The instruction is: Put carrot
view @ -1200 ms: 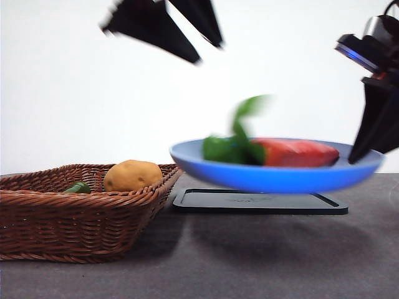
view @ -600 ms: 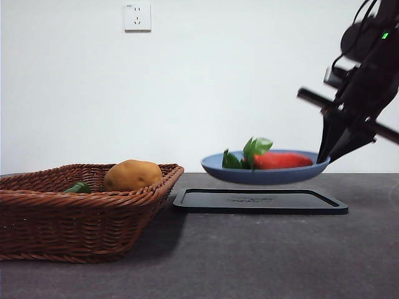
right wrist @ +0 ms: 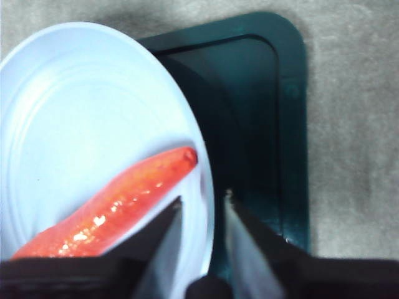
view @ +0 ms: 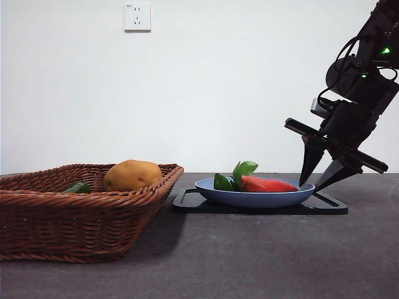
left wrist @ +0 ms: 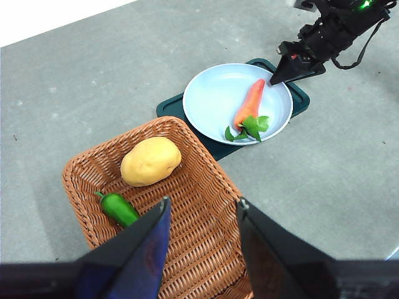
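The carrot (view: 268, 184) (left wrist: 249, 104) (right wrist: 106, 212), red-orange with green leaves at its thick end, lies in a light blue plate (view: 249, 199) (left wrist: 212, 99) (right wrist: 81, 112). The plate rests on a dark tray (view: 199, 202) (left wrist: 299, 99) (right wrist: 262, 112). My right gripper (view: 310, 185) (left wrist: 275, 78) (right wrist: 202, 202) is down at the plate's right rim, one jaw inside and one outside, open, with a dark gap showing beside the rim. High over the wicker basket (view: 62, 218) (left wrist: 206, 205), my left gripper (left wrist: 203, 202) is open and holds nothing.
The basket holds a yellow-brown potato (view: 132, 175) (left wrist: 150, 161) and a small green pepper (view: 78, 187) (left wrist: 118, 208). It stands just left of the tray, on a grey table. A wall socket (view: 137, 17) is on the white wall behind.
The right gripper has carried the plate with the carrot away from the camera and down onto the dark tray. Its jaws now stand slightly wider. The other arm's black jaws have left the front view.
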